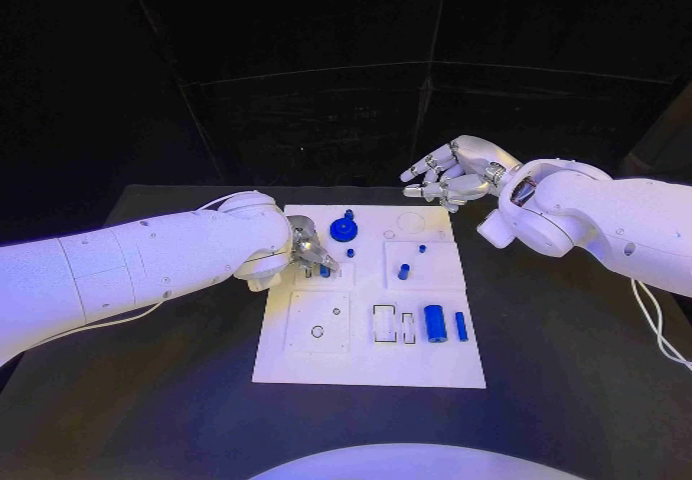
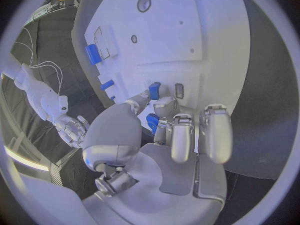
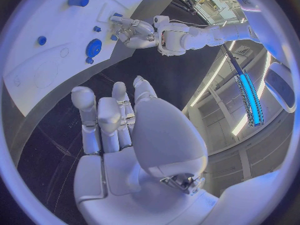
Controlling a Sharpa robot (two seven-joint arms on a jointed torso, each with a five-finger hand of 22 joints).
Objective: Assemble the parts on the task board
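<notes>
While the left hand [image 1: 307, 252] pinches it, the small blue peg [image 1: 326, 270] stands upright.

The left hand [image 1: 306, 254] covers a small blue part [image 1: 325, 270] near the task board's [image 1: 433, 365] left edge; whether its fingers grip the part cannot be told.

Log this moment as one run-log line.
left hand: on task board, fingers at small blue part | right hand: raised beyond board's far edge, holding nothing | blue knob: on board
</notes>
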